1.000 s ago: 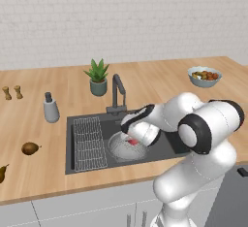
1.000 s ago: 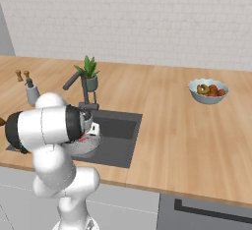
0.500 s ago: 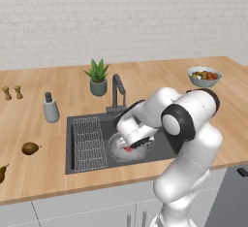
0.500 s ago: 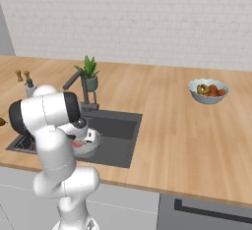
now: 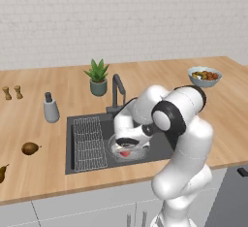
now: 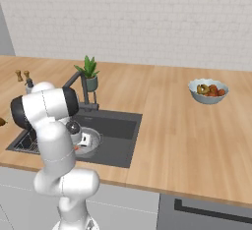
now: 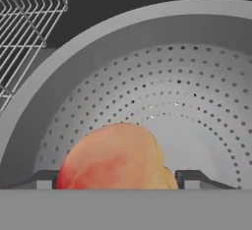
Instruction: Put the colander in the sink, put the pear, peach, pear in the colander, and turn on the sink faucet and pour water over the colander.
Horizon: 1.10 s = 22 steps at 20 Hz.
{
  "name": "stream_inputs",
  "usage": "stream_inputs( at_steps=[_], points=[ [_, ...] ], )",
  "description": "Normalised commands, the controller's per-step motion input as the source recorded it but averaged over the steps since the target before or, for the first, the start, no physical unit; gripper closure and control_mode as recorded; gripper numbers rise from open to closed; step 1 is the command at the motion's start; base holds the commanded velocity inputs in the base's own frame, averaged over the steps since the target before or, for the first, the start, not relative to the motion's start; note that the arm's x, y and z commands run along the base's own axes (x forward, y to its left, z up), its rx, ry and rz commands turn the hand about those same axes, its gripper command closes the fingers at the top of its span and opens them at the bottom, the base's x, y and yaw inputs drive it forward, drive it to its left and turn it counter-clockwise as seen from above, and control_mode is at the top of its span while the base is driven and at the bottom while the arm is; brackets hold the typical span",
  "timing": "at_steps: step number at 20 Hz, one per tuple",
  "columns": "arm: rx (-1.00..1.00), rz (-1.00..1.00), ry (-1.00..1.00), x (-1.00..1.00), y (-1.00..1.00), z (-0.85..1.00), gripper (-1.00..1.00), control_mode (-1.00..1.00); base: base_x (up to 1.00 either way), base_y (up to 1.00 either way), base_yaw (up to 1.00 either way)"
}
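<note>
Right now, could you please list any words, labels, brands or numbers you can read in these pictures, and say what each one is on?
None: no text can be read in any view.
The dispenser bottle, the plant pot, the fruit bowl, the faucet and the colander are all plain.
The brick wall carries no sign.

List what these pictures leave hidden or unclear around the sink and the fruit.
- Peach: its lower part is hidden by the gripper's body in the hand view, so contact with the colander is unclear.
- Gripper: left base view, the arm covers its fingertips.
- Sink: right base view, the arm hides its left half.
- Fruit bowl: contents too small to name.
</note>
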Motion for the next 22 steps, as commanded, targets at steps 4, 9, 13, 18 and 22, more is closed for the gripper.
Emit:
stream_inputs(
  at_steps=[4, 9, 13, 18, 22],
  points=[
    [0.00, 0.00, -0.01, 0.00, -0.19, 0.32, -1.00, -1.00, 0.00, 0.00, 0.00],
    [0.02, 0.00, -0.05, 0.00, -0.27, 0.83, -1.00, -1.00, 0.00, 0.00, 0.00],
    [0.10, 0.00, -0.11, 0.01, -0.44, 1.00, -1.00, -1.00, 0.00, 0.00, 0.00],
    [0.15, 0.00, -0.05, 0.31, -0.63, 1.00, -1.00, -1.00, 0.00, 0.00, 0.00],
    [0.22, 0.00, -0.04, 0.35, -0.68, 1.00, -1.00, -1.00, 0.00, 0.00, 0.00]
  ],
)
